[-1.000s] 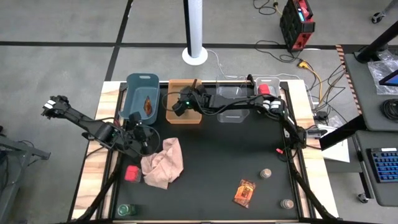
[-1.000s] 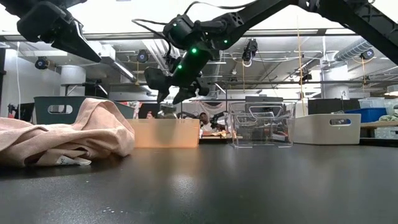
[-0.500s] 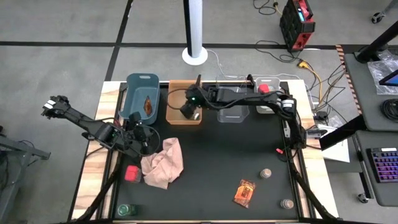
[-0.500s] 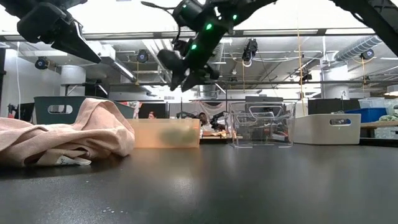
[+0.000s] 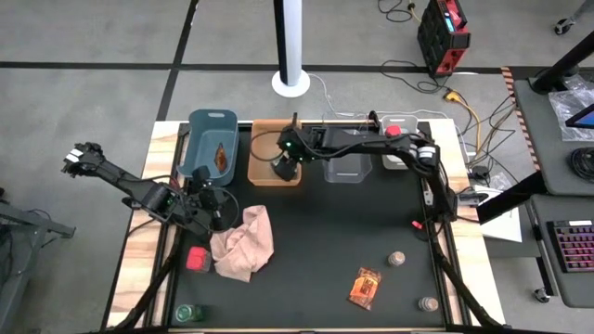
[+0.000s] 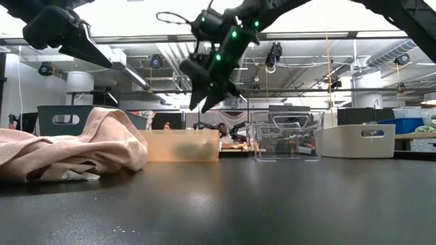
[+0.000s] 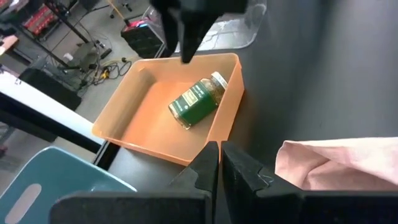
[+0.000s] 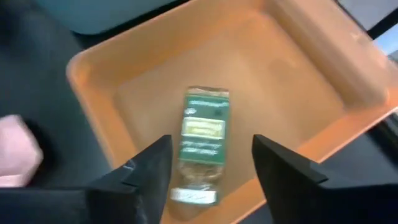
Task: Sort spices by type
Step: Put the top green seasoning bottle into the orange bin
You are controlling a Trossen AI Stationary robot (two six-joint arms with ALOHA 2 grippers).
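My desk [image 5: 325, 241] under both arms, orange bin [image 5: 261, 163] at its far edge, right gripper [image 5: 284, 170] above the bin with jaws wide and empty, left gripper [image 7: 219, 163] beside the pink cloth [image 5: 244, 243] with jaws narrow, green-labelled jar [image 7: 198, 99] lying on its side inside that bin.

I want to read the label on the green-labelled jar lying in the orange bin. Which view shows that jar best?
The left wrist view: the green-labelled spice jar lies on its side in the orange plastic bin, whole and unobstructed. The right wrist view shows it blurred, the low view only a dark smudge through the bin wall, the high view hides it.
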